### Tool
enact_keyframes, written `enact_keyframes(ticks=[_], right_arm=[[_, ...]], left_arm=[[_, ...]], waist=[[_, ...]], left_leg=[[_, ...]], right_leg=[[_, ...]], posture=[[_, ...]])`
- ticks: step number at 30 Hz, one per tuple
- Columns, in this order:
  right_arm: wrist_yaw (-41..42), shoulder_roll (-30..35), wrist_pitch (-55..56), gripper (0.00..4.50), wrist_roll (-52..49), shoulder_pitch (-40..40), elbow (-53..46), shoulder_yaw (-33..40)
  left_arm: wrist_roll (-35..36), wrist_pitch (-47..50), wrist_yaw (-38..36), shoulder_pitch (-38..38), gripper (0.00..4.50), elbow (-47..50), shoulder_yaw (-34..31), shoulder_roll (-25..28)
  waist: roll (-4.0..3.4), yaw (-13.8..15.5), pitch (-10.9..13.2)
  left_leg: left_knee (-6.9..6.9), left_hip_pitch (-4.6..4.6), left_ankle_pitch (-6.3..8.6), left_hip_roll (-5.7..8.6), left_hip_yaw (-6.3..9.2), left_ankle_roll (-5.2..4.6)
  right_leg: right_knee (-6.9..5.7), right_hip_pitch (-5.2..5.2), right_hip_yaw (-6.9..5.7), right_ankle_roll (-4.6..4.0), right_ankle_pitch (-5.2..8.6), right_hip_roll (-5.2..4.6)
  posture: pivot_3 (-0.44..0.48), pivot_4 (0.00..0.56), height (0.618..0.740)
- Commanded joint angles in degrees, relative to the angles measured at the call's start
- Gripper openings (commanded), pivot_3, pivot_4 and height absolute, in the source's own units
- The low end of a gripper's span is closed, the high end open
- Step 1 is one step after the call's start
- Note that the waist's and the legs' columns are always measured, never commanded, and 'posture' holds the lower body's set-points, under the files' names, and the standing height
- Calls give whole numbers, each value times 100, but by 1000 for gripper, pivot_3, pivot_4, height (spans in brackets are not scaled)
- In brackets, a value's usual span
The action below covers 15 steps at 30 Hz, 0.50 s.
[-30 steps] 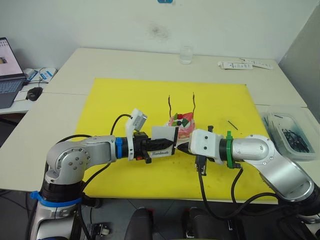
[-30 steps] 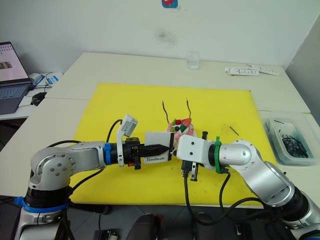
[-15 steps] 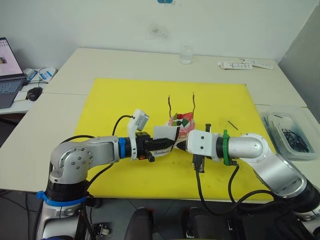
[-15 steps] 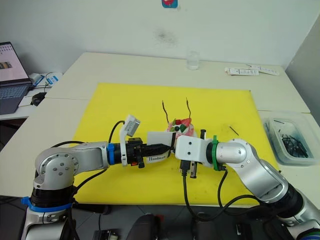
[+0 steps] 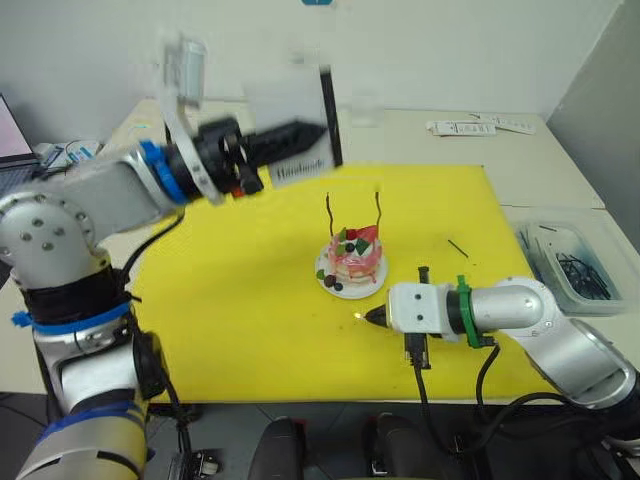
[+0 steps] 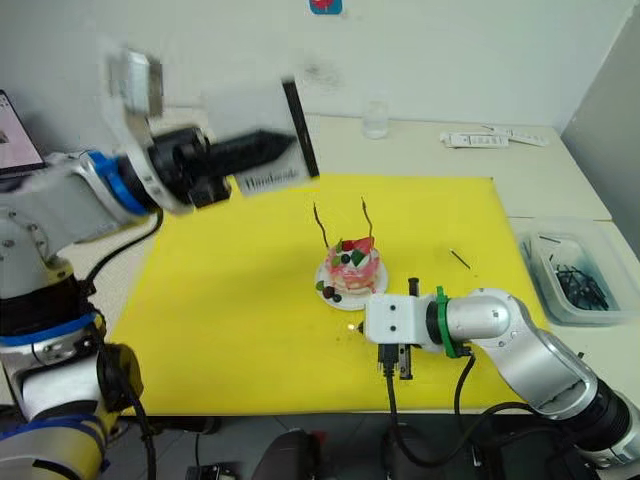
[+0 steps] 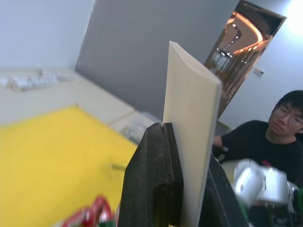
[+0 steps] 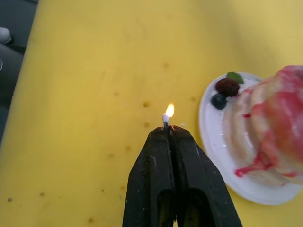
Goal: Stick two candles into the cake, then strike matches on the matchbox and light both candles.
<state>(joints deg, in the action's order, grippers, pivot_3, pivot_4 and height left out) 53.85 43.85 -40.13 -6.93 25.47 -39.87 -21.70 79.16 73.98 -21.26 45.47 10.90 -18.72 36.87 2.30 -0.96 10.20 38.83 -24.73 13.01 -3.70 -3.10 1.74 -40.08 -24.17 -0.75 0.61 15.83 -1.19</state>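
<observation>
Right pincer is clamped shut on a short dark match already burning, low centre of the frame, just beside the small pink-and-white cake with two thin wavy candles. Left pincer, upper left, grips the flat white matchbox. The flame sits close to the pincer tips; it may die or scorch them before reaching the wicks.

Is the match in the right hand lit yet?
Lit. A small flame burns at the tip of the match pinched in the shut right hand, low over the yellow mat beside the cake.
</observation>
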Motion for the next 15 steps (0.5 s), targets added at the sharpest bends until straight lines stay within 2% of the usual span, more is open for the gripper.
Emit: enact_keyframes(ticks=[1, 5, 10, 15], right_arm=[[-267, -192, -501, 20, -325, 163, -326, 524], [-495, -392, -819, 20, -448, 427, -372, 693], [-935, -814, -949, 20, -341, 1057, -154, 653], [-1396, -1166, -806, 20, 10, 1586, 263, 365]], left_arm=[[162, 94, -297, -560, 0, 472, -57, 382], [322, 119, -534, -1519, 0, 591, -199, 705], [-262, -8, -1179, -3112, 0, 620, -220, 1161], [-861, -392, -1513, -3672, 0, 668, 120, 1086]], waist=[[0, 1, 0], [-3, -22, 2], [-2, -39, 4], [-1, 46, 4]], left_leg=[[-1, -2, -4, 0, 6, 7], [-2, 4, -4, -1, 0, 9], [-2, 6, -6, 1, 1, 11], [0, 4, -6, 2, 0, 11]], right_leg=[[-1, -1, -4, -1, 0, 0], [-3, 0, 2, -6, 3, -6], [-4, 0, -1, -18, -4, -12], [-2, -3, -5, -36, 0, -16]], posture=[[0, 150, 684], [0, 150, 684], [0, 150, 684], [0, 150, 684]])
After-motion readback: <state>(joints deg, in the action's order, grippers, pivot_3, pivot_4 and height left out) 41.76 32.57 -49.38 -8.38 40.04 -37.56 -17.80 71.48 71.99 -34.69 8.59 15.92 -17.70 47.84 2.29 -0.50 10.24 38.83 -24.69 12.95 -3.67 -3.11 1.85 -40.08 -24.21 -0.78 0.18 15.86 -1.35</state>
